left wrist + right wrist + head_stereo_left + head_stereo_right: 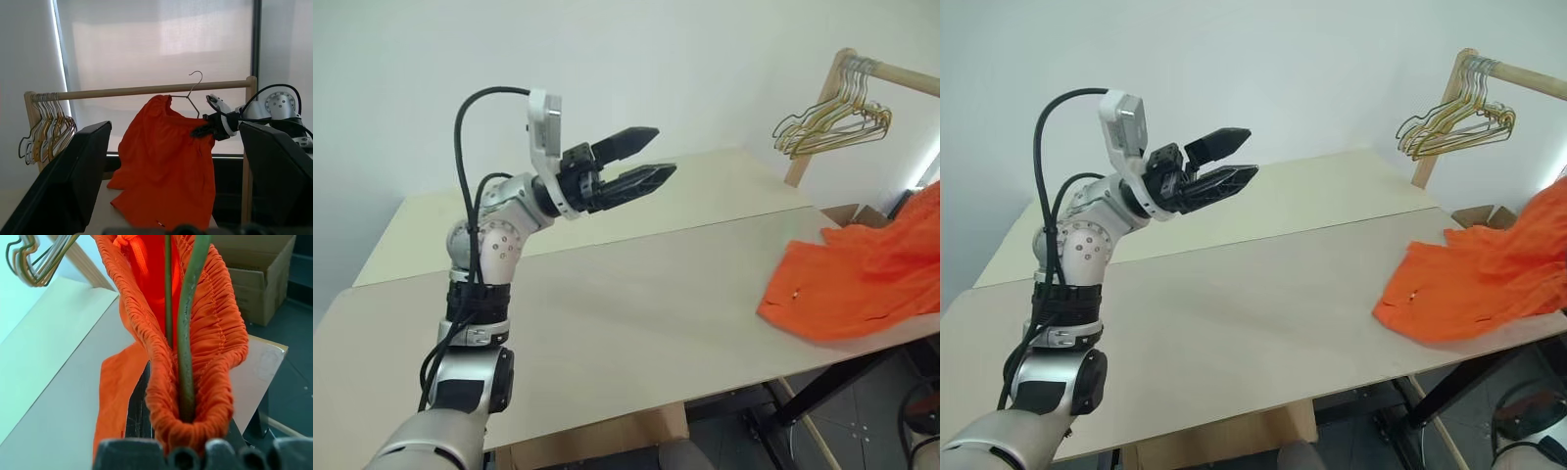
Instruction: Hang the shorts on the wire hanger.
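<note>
The bright orange shorts (862, 274) hang at the right edge of the table, their lower part lying on the tabletop. Their gathered waistband (215, 333) is draped over the thin wire hanger (188, 333). My right gripper (201, 130) is shut on the hanger's wire with the waistband fold pinched around it. The hanger's hook (197, 74) rises by the wooden rod; I cannot tell whether it touches. My left gripper (664, 149) is open and holds nothing, raised above the table's left half, far from the shorts.
A wooden clothes rack rod (146, 90) stands beyond the table's right end, with a bunch of gold wire hangers (832, 122) at one end. A cardboard box (259, 274) sits on the floor by the table (636, 313). A second table (705, 191) stands behind.
</note>
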Robot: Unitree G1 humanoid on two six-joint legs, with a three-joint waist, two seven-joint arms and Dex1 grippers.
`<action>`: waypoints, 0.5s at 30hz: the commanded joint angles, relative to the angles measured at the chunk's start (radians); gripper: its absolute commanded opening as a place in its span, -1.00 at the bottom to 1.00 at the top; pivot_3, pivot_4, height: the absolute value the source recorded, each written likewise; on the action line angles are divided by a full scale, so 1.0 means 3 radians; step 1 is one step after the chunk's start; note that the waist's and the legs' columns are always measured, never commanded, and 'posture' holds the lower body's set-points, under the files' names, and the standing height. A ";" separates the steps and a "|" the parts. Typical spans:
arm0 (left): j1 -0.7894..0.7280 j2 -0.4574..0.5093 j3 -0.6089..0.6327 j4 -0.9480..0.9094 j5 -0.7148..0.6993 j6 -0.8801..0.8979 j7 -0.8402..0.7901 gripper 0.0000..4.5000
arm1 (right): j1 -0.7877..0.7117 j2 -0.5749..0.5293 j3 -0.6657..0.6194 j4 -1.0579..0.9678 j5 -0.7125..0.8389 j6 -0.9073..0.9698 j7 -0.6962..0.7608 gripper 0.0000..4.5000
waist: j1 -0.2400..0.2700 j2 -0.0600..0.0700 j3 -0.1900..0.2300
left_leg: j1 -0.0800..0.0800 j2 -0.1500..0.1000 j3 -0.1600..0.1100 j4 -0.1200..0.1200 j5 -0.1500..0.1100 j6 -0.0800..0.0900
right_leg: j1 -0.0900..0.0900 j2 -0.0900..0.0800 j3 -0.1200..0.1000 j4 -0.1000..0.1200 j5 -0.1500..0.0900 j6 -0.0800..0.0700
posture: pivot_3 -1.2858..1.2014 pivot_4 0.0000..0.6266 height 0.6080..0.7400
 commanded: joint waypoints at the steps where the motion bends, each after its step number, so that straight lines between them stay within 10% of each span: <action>1: -0.0034 0.0038 0.0031 -0.0109 -0.0005 -0.0032 0.0003 1.00 | -0.0275 -0.0195 0.0014 0.0211 -0.0232 0.0017 -0.0019 -1.00 | -0.0002 0.0000 0.0001 | 0.0000 0.0000 0.0001 -0.0001 0.0000 0.0000 | 0.0000 0.0000 0.0001 -0.0001 0.0000 0.0001 | -0.22 -1.00 1.00; 15: 0.0064 0.0090 0.0023 -0.0292 -0.0018 0.0015 0.0082 1.00 | -0.0902 -0.0527 -0.0050 0.1656 -0.1049 -0.0680 -0.0279 -1.00 | 0.0010 0.0002 0.0007 | 0.0000 0.0001 0.0021 -0.0010 -0.0001 0.0002 | 0.0000 0.0001 0.0019 -0.0027 0.0004 0.0013 | -0.20 -0.99 1.00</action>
